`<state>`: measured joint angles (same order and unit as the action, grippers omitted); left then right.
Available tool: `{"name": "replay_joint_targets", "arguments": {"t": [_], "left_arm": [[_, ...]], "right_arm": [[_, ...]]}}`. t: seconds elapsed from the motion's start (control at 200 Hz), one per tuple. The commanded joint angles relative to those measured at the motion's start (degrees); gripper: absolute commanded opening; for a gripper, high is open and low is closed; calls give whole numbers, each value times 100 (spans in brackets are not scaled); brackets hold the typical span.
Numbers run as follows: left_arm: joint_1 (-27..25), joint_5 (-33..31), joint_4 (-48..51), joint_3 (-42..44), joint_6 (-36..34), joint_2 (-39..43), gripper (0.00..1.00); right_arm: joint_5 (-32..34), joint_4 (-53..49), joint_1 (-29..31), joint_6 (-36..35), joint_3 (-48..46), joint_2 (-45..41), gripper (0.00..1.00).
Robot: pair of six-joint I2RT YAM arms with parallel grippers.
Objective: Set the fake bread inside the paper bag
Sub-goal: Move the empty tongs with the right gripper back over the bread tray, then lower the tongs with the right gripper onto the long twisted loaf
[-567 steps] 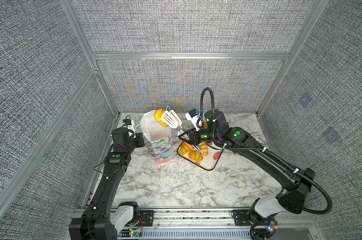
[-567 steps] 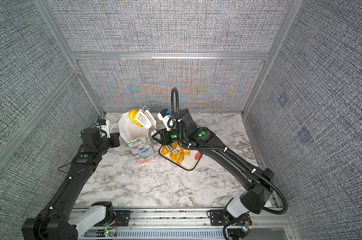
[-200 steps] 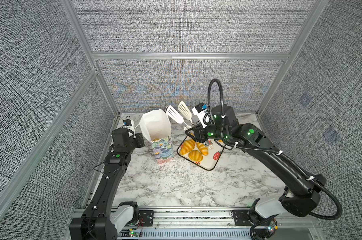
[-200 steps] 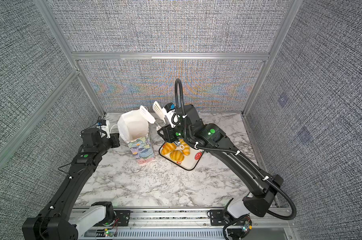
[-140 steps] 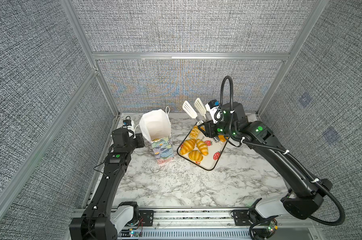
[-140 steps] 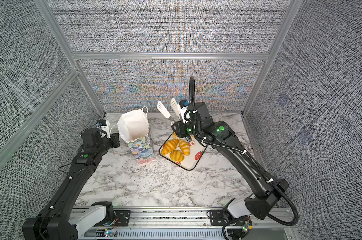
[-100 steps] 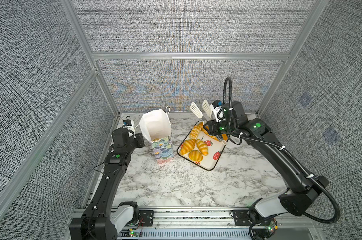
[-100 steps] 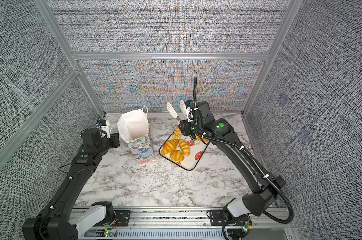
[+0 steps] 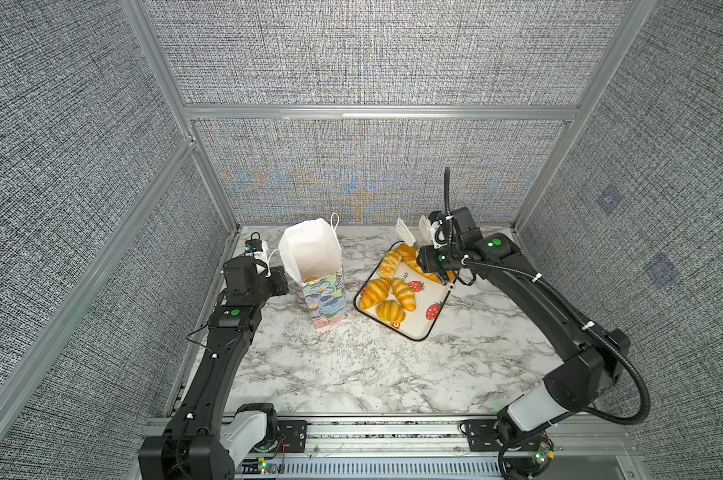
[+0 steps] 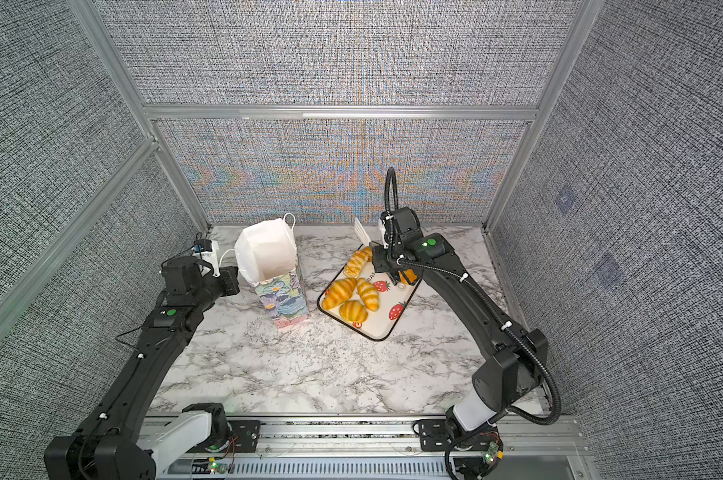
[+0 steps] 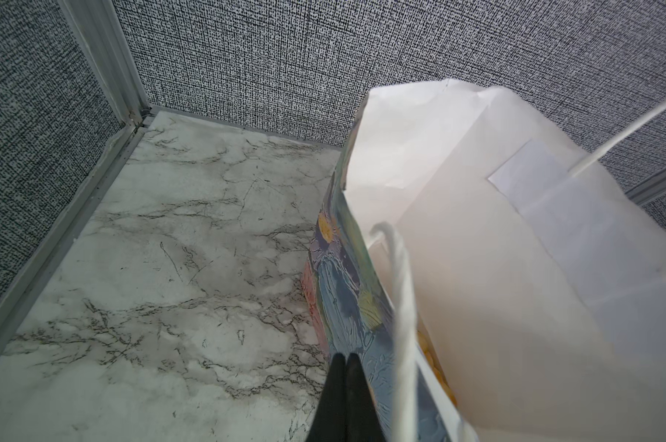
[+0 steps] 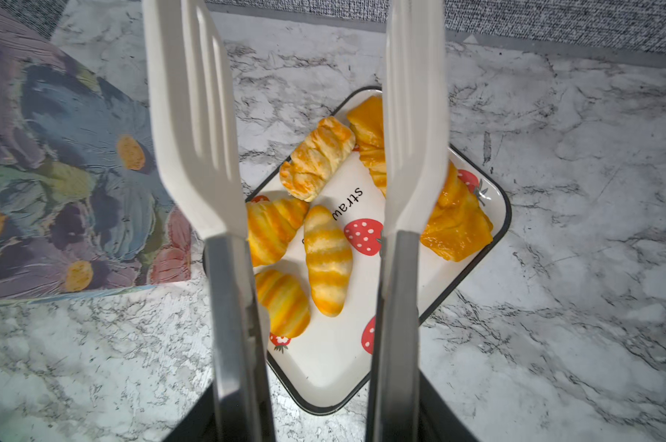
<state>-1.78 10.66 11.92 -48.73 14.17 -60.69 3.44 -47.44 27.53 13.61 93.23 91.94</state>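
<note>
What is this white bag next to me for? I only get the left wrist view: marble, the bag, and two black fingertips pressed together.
Observer: It is for toy pastries. In both top views the fake bread lies on a strawberry-print tray, to the right of the paper bag.
Operator: Who lifts them in?
Observer: The other arm. The right gripper holds white tongs by the handles. Their blades are apart and empty above the tray.
</note>
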Motion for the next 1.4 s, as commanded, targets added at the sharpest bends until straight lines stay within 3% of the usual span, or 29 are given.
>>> {"name": "replay_joint_targets", "arguments": {"t": [0.0, 0.39, 1.396], "left_arm": [[3, 72, -96, 5, 9, 24, 0], [11, 71, -100, 19, 10, 57, 0], [29, 68, -97, 39, 21, 28, 0]], "right_arm": [[454, -169, -23, 70, 53, 163, 53], [1467, -672, -61, 20, 157, 1018, 53], [1683, -574, -63, -334, 46, 2063, 53]]}}
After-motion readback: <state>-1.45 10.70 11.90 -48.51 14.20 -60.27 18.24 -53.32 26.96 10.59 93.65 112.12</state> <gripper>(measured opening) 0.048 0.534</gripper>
